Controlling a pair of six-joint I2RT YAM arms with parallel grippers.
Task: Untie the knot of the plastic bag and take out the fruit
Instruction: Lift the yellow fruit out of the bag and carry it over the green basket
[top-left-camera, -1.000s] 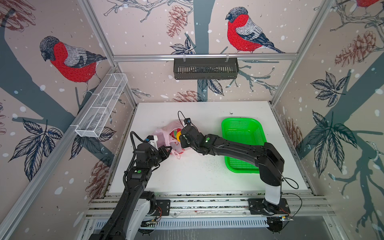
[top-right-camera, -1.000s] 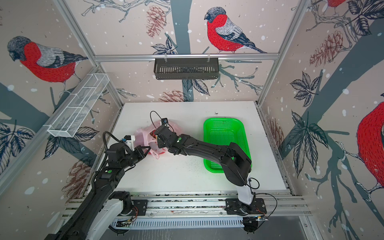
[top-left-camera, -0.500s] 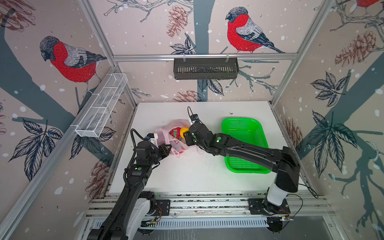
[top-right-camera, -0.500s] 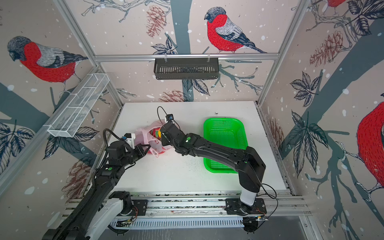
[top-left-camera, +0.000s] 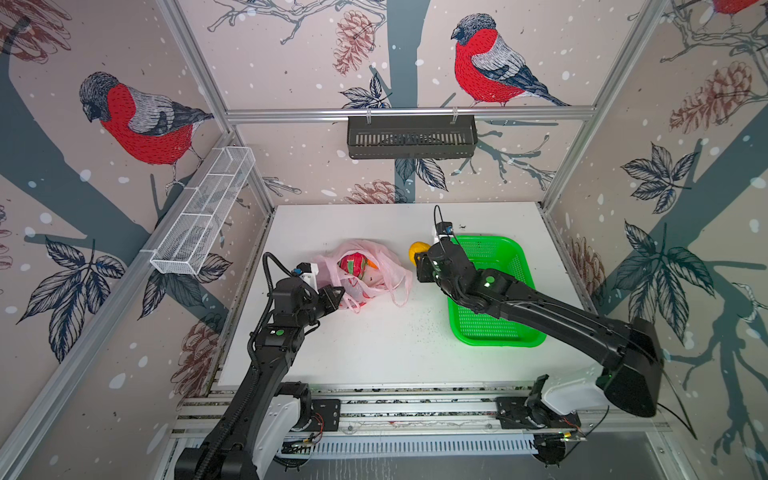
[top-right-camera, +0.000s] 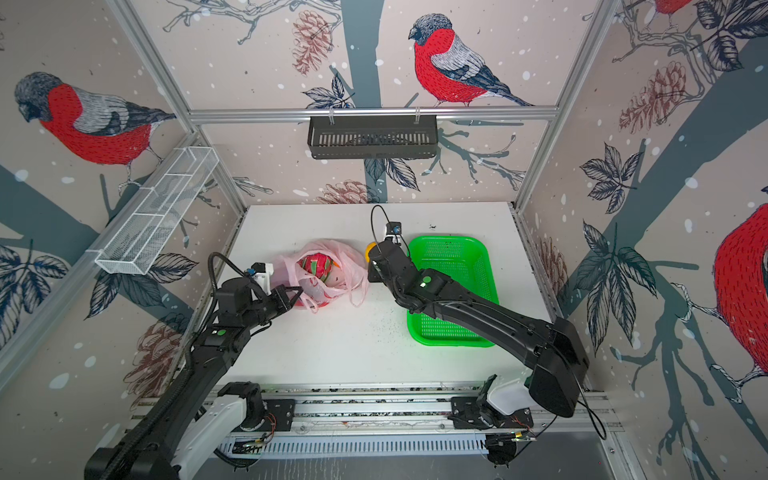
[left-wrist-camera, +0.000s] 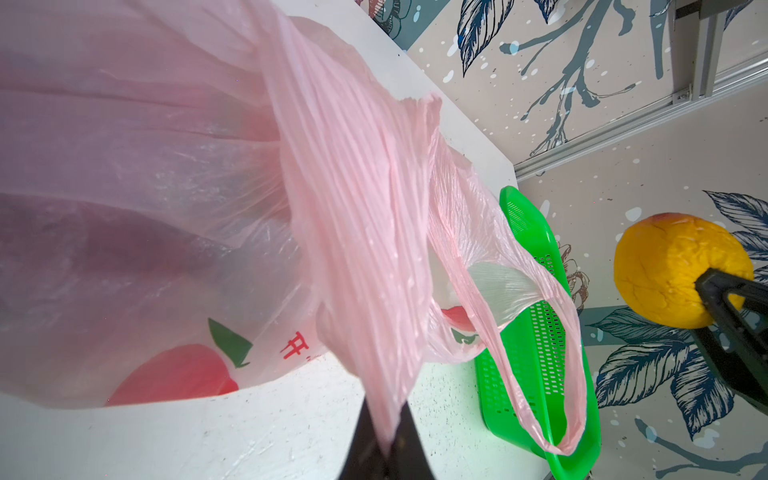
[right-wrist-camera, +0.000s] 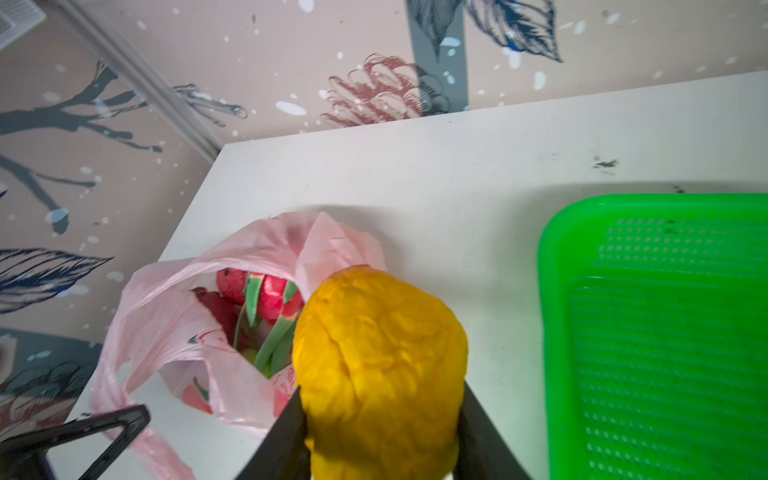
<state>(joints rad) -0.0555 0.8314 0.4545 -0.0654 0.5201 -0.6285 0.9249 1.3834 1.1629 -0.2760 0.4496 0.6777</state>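
The pale pink plastic bag (top-left-camera: 388, 266) lies open-mouthed left of the table's middle in both top views. The knot is not in view, and a handle loop (left-wrist-camera: 540, 365) hangs loose. A magenta, green-tipped dragon fruit (top-left-camera: 352, 264) and a bit of orange (top-left-camera: 373, 264) show inside the bag. My left gripper (left-wrist-camera: 384, 440) is shut on a pulled-out fold of the bag at its near edge. My right gripper (right-wrist-camera: 380, 390) is shut on the yellow lemon-like fruit (right-wrist-camera: 378, 349). It holds that fruit (top-left-camera: 417, 249) above the table between the bag and the basket.
A bright green mesh basket (top-left-camera: 521, 266) sits at the right under the right arm, with nothing in the part I can see. A black slotted basket (top-left-camera: 411, 135) hangs on the back wall. A white wire rack (top-left-camera: 203, 212) is fixed to the left wall.
My right gripper has drawn out of the bag's mouth with the yellow fruit and carried it right, up to the green basket's edge. The left gripper has kept its hold.
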